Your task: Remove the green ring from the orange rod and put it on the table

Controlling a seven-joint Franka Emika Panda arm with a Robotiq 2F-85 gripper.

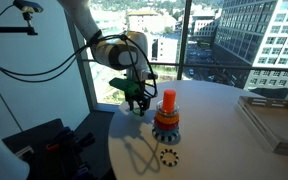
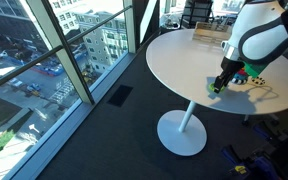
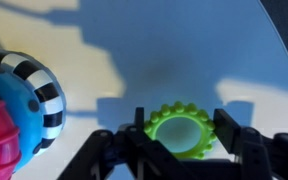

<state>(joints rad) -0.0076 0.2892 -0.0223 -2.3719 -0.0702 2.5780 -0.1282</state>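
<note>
The green ring (image 3: 177, 110), yellowish-green with a bumpy rim, sits between my gripper's (image 3: 180, 122) two black fingers in the wrist view, and both fingers touch its sides. In an exterior view my gripper (image 1: 134, 103) hangs low over the white table (image 1: 224, 150), left of the stacking toy, with the ring (image 1: 133, 104) a green speck at its tips. The orange rod (image 1: 169, 99) stands upright, with orange and blue rings (image 1: 167, 125) round its base. I cannot tell whether the ring rests on the table or hangs just above it.
A dark toothed ring (image 1: 168, 156) lies near the table's front. A wooden tray (image 1: 274, 120) sits on the table's far right. The table edge is close to my gripper (image 2: 216, 86). A black-and-white striped part of the toy (image 3: 29, 100) shows left in the wrist view.
</note>
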